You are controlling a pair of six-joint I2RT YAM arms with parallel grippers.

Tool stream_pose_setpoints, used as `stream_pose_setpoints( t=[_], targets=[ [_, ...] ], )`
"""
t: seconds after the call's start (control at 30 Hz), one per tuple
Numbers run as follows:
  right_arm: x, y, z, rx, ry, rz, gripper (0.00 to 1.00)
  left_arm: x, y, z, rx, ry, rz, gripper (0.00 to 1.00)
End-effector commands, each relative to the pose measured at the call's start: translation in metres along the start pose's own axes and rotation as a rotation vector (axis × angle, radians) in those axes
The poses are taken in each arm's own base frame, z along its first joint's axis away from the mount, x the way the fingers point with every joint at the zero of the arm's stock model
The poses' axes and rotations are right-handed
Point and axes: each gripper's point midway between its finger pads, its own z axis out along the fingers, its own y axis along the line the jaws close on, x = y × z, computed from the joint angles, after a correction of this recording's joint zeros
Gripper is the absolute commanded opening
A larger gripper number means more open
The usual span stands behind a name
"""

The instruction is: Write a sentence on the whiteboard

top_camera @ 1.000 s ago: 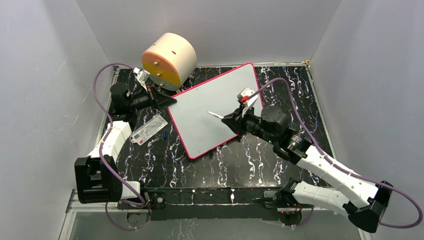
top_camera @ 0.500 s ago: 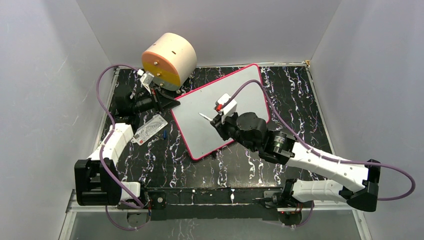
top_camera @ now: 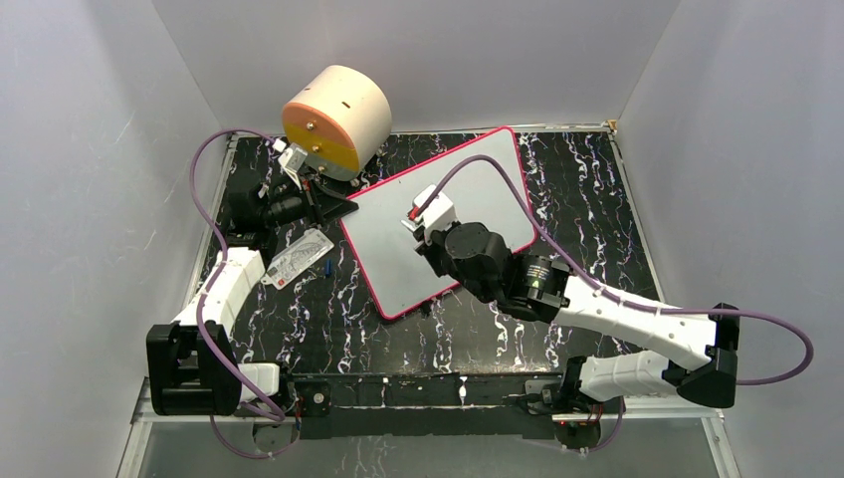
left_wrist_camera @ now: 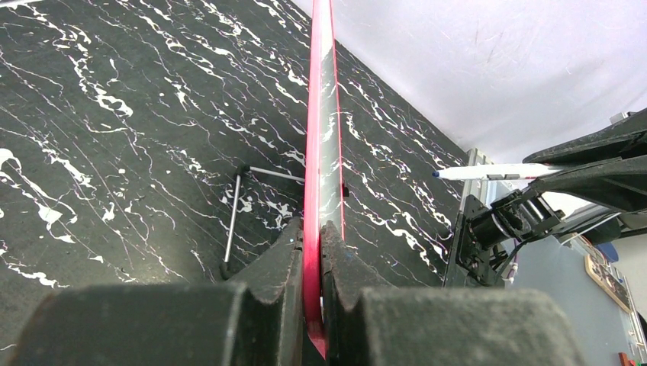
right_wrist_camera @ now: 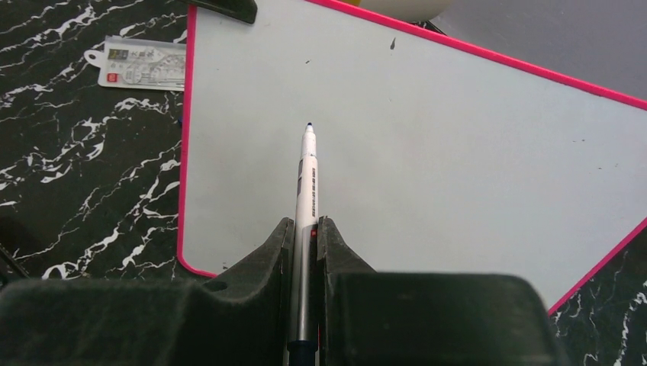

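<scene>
Whiteboard (right_wrist_camera: 458, 152) blank, left claw (left_wrist_camera: 311, 227) pinching edge, right claw (right_wrist_camera: 305, 223) pinching marker (right_wrist_camera: 307, 168)

1. A robotics lab test cell: plain pale walls (top_camera: 90, 149) box in the left, far and right sides.
2. A left arm (top_camera: 227, 284) and right arm (top_camera: 637, 321) stand on a metal rail (top_camera: 418, 390) at the near edge of a black marbled table (top_camera: 577, 199).
3. Purple cables (top_camera: 199, 169) loop loosely.

Whiteboard (top_camera: 390, 254): plain pale white face with a few tiny dark specks and a thin pink-red border. Table (top_camera: 328, 324): black with white marble veining. Marker (right_wrist_camera: 307, 191): white barrel with dark printing and a blue tip. Cylinder (top_camera: 338, 115), far left: cream body, orange-and-yellow end face. Card (top_camera: 296, 259), left: white with grey print. Right arm (top_camera: 637, 319): white shells, black joints.
</scene>
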Motion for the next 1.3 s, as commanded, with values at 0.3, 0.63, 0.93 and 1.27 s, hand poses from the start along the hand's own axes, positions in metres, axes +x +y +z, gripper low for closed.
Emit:
stream_pose_setpoints(
  t=[0.3,0.63,0.93,1.27],
  targets=[
    [-0.026,-0.001,0.003,0.075,-0.002,-0.048,0.00,0.014,-0.004,0.001,0.028,0.041,0.062,0.00],
    [-0.036,0.016,0.013,0.078,0.006,-0.091,0.00,0.015,-0.005,0.000,0.027,0.048,0.076,0.00],
    [-0.045,0.034,0.033,0.078,0.006,-0.109,0.00,0.015,-0.008,0.002,0.032,0.049,0.082,0.00],
    [-0.049,0.043,0.052,0.099,0.008,-0.108,0.00,0.015,-0.010,0.003,0.036,0.052,0.089,0.00]
  ],
)
